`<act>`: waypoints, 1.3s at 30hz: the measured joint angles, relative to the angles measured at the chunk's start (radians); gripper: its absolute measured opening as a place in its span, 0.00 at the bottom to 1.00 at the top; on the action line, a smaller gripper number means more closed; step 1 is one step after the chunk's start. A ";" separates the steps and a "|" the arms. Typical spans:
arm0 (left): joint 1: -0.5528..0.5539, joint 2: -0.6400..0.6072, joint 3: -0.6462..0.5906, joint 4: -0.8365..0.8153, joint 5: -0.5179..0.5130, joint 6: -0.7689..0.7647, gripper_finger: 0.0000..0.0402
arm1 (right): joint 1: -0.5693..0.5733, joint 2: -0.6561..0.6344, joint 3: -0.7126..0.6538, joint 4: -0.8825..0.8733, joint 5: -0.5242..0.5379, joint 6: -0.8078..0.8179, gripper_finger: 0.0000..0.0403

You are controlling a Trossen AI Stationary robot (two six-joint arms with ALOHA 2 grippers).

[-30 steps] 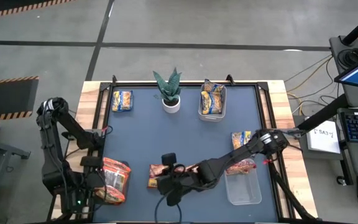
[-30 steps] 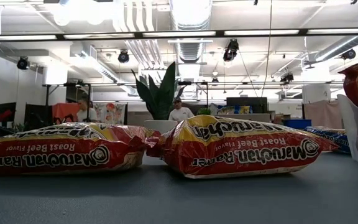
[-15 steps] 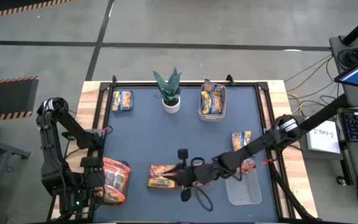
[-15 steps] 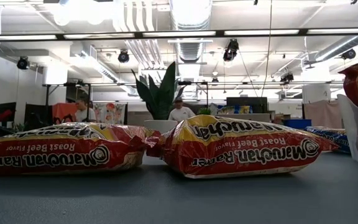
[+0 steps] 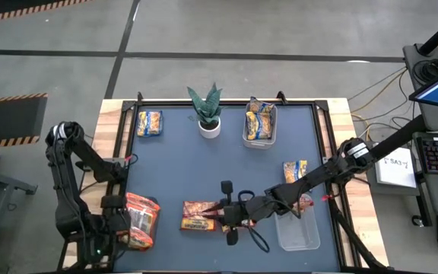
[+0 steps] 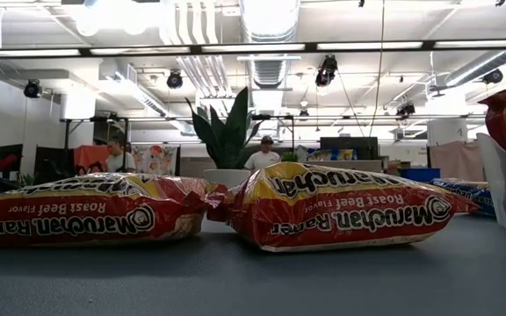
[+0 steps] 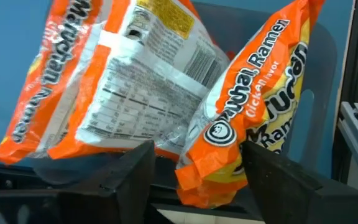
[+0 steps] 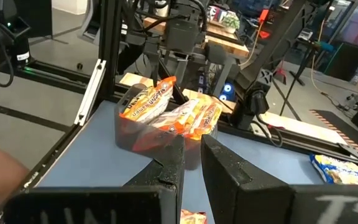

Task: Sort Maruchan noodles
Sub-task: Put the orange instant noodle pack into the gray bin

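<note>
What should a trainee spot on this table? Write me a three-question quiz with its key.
1. True or false: the potted plant stands between a loose yellow-and-blue packet and a clear bin holding more of that kind.
2. Which flavor is printed on the two red packets seen in the low view? A) Roast Beef B) Shrimp C) Pork
3. Fill in: the heaped packets at the table's left front corner, by the left arm, are mostly ___ in colour.

Key: 1 true; 2 A; 3 orange.
</note>
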 joint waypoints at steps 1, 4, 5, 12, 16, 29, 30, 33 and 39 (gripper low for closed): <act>0.000 0.006 0.000 0.005 0.001 0.000 0.54 | 0.000 0.000 0.000 0.001 0.000 0.000 0.11; 0.000 0.020 0.000 0.008 0.025 0.000 0.45 | 0.000 0.000 0.000 0.002 0.000 0.000 0.11; 0.000 0.025 0.000 0.008 0.030 0.001 0.41 | 0.000 0.000 0.000 0.002 0.000 0.000 0.11; 0.000 0.020 0.003 0.003 0.045 0.003 0.07 | 0.000 0.000 0.000 0.003 0.003 0.004 0.11; 0.000 0.020 0.025 -0.016 0.045 0.004 0.02 | 0.000 0.000 0.000 0.003 0.003 0.014 0.11; 0.003 0.019 0.169 -0.175 0.063 0.004 0.00 | 0.000 0.000 0.000 0.003 0.003 0.013 0.11; 0.007 0.019 0.174 -0.187 0.074 0.004 0.00 | 0.000 0.000 0.000 0.003 0.003 0.013 0.11; 0.023 0.019 0.178 -0.202 0.087 0.006 0.00 | 0.000 0.000 0.000 0.003 0.003 0.012 0.11; 0.082 0.040 0.175 -0.197 0.106 0.059 0.00 | 0.000 0.001 0.000 0.003 0.003 0.010 0.11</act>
